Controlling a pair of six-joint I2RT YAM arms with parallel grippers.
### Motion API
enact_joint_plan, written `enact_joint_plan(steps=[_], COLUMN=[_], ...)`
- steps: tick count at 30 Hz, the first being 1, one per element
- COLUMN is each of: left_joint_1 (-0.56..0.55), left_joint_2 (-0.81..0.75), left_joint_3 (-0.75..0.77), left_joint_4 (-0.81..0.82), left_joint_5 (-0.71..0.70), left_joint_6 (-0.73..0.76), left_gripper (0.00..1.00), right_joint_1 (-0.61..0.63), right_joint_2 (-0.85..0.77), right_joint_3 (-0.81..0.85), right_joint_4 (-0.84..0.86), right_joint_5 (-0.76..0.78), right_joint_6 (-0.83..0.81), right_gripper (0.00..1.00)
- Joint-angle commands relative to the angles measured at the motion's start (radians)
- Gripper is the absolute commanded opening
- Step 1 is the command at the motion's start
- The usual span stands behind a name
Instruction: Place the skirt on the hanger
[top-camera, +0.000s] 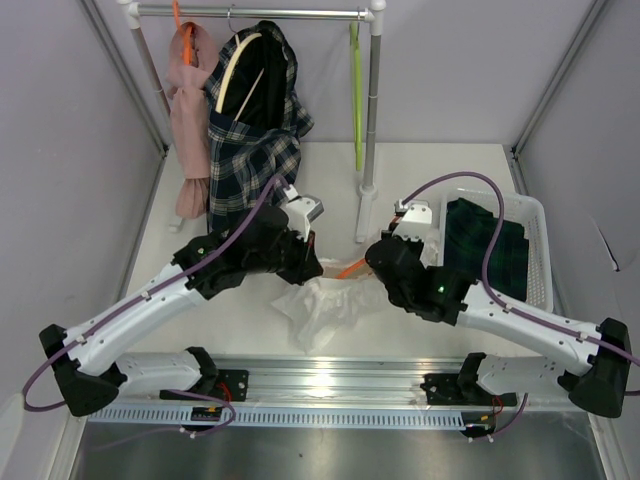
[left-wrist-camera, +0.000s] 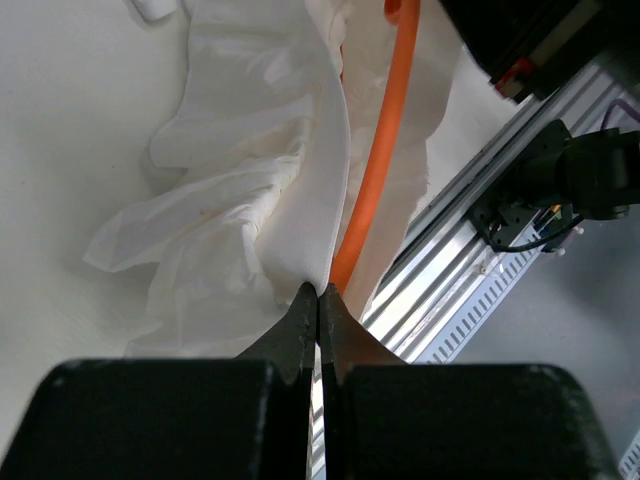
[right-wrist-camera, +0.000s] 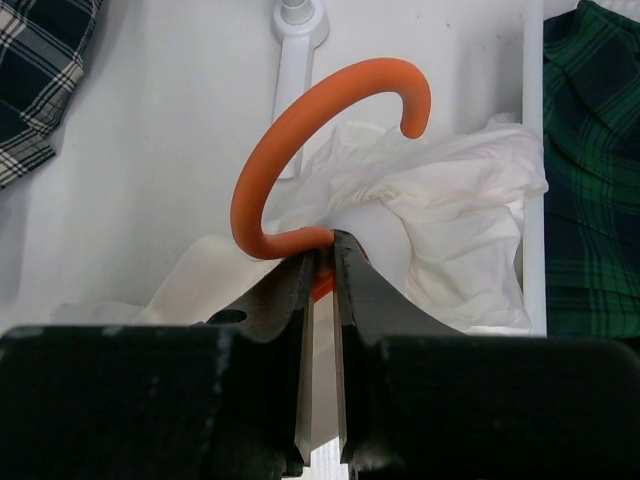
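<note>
The dark green tartan skirt (top-camera: 485, 245) lies crumpled in a white plastic basket (top-camera: 545, 262) on the right side of the table, with no gripper on it; the right wrist view shows its checks (right-wrist-camera: 590, 170) just past the basket wall. The lime-green hanger (top-camera: 356, 100) hangs bare from the right end of the clothes rack (top-camera: 270, 13) at the back, well apart from the skirt. Between the two arms, near the front of the table, a white ruffled garment (top-camera: 325, 305) is bunched around an orange hanger (top-camera: 352, 268). The left gripper (left-wrist-camera: 319, 290) has its fingertips pressed together on a fold at the edge of the white cloth (left-wrist-camera: 250, 200), and the hanger's orange bar (left-wrist-camera: 378, 160) runs just beside those tips. The right gripper (right-wrist-camera: 325, 245) is closed to a narrow slit and clamps the orange hanger at the foot of its hook (right-wrist-camera: 300, 130), which curves up over the white fabric (right-wrist-camera: 450, 220). In the overhead view the two grippers sit close together over the garment, left (top-camera: 318, 262) and right (top-camera: 372, 262). Further back on the rack, a navy-and-white checked garment (top-camera: 250, 140) hangs on a cream hanger (top-camera: 235, 70), and a pink garment (top-camera: 190, 120) hangs to its left. The rack's white foot (top-camera: 365, 215) stands on the table between the garments and the basket.
</note>
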Motion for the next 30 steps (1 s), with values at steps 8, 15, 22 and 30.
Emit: enact_joint_plan(steps=[8,15,22,30], left_joint_1=[-0.021,-0.023,-0.023,-0.023], left_joint_2=[0.053,0.087,0.12,0.114], left_joint_3=[0.122,0.185,0.164,0.187], left_joint_4=[0.002,-0.029,-0.033,-0.052], left_joint_5=[0.012,0.008,0.024,-0.003], left_joint_6=[0.026,0.046,0.06,0.072], left_gripper=[0.0,0.0,0.0,0.05], right_joint_1=[0.094,0.108,0.161,0.214], right_joint_2=[0.043,0.091,0.105,0.134], right_joint_3=[0.063,0.088,0.158,0.275], right_joint_4=[0.022,0.023,0.043,0.019], right_joint_5=[0.142,0.134,0.105,0.12], right_joint_6=[-0.009,-0.005,-0.017,-0.061], right_gripper=[0.0,0.0,0.0,0.0])
